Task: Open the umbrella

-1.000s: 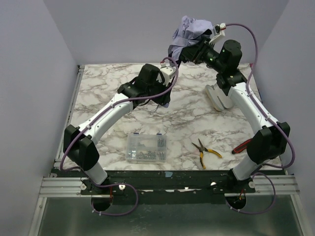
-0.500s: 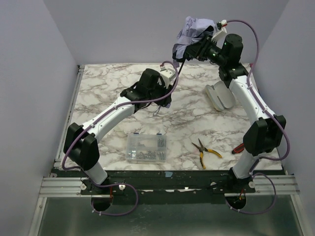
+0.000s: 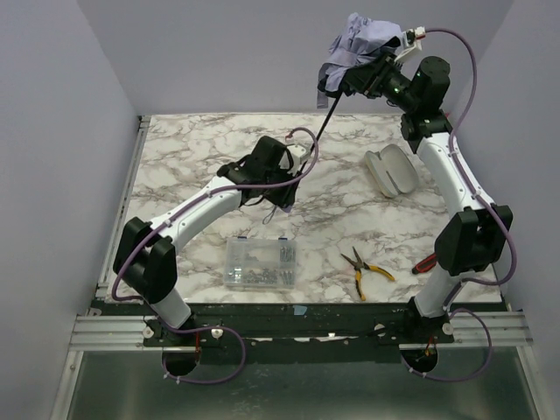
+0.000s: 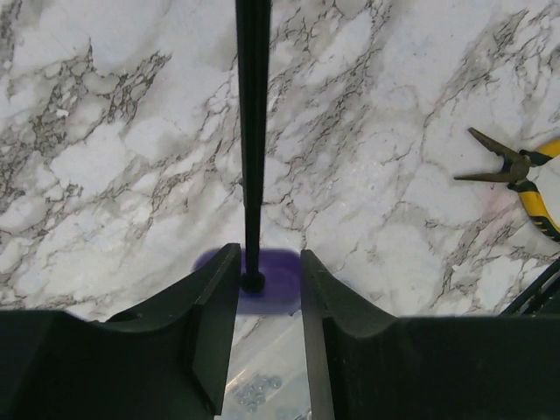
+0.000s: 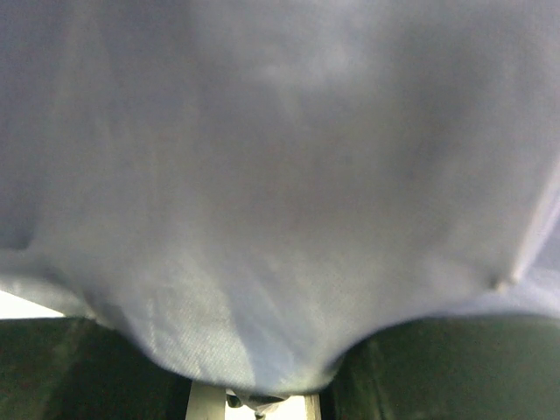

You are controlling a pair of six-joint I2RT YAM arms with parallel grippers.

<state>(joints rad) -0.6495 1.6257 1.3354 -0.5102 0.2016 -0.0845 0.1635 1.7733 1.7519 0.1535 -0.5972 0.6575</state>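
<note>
The umbrella's crumpled pale lilac canopy (image 3: 359, 39) hangs high above the table's far edge. My right gripper (image 3: 366, 74) is shut on it; in the right wrist view the fabric (image 5: 280, 175) fills the frame and hides most of the gripper (image 5: 254, 398). The thin black shaft (image 3: 319, 118) slants down to my left gripper (image 3: 282, 194), low over the marble. In the left wrist view the shaft (image 4: 252, 131) ends at a purple handle (image 4: 278, 284) just beyond the fingertips of the left gripper (image 4: 271, 262).
A clear plastic box of screws (image 3: 260, 262) lies near the front, and part of it shows under the left jaws (image 4: 262, 385). Yellow-handled pliers (image 3: 366, 267) and a red-handled tool (image 3: 429, 260) lie front right. The cream sleeve (image 3: 389, 171) lies at the right.
My right gripper has lifted the canopy higher and to the right. The shaft has drawn out longer. My left gripper has shifted slightly toward the front.
</note>
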